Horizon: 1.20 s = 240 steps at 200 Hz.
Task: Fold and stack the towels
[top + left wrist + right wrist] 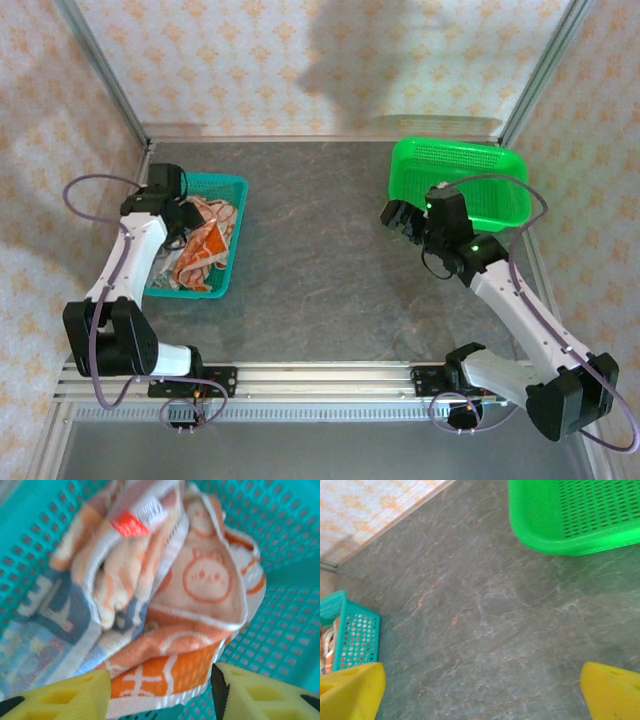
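Yellow fingers [75,692] of the left gripper [160,692] gape over the towels [200,580]; these look soft, light, limp; pinch the orange hem [165,677] lying between the fingers.

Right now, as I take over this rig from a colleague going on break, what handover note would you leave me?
Left gripper: open, low over the towels, gripping nothing.
Right gripper: open, above the table beside the green basket, holding nothing.
Towels: all bunched in the teal basket, unfolded.
Done: nothing folded or stacked.
Left: pull each towel out, fold it, stack them.
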Each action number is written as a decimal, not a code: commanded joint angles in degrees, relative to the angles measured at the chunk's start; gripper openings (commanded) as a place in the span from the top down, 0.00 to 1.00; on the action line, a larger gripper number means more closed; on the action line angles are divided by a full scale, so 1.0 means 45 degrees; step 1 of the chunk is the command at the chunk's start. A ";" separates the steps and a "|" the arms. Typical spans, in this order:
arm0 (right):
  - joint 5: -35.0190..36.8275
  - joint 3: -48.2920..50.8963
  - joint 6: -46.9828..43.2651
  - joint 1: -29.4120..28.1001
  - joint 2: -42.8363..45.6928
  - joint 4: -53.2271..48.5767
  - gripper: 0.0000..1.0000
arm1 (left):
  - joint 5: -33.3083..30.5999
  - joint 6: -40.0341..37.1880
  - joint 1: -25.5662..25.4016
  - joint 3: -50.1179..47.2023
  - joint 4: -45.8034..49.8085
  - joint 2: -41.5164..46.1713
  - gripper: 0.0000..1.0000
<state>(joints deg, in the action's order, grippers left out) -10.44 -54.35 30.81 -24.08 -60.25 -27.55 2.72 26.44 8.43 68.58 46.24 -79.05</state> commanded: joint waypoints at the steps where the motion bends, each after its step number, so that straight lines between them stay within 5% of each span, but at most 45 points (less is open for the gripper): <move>1: 0.0355 -0.0149 0.0052 -0.0576 0.0138 0.0776 0.01 | -0.0084 -0.0459 0.0827 0.0374 0.0343 -0.0689 0.45; 188: 0.0235 -0.0885 -0.0183 -0.2227 -0.1259 0.1260 0.01 | 0.0192 -0.1812 0.2055 0.2662 -0.0597 -0.4834 0.61; 210: 0.0118 -0.0862 -0.0283 -0.2248 -0.1364 0.1414 0.01 | 0.0080 -0.1847 0.2053 0.2604 -0.0642 -0.4862 0.70; 225: 0.0065 -0.0983 -0.0380 -0.2251 -0.1475 0.1404 0.01 | 0.0064 -0.1873 0.2053 0.2421 -0.0780 -0.4635 0.92; 240: -0.0003 -0.1132 -0.0459 -0.2255 -0.1598 0.1415 0.01 | -0.0055 -0.1819 0.2054 0.2088 -0.1029 -0.4230 1.00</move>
<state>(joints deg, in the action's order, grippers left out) -10.15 -57.04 30.20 -33.98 -66.54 -22.90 3.68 18.85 17.04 78.74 43.13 -100.97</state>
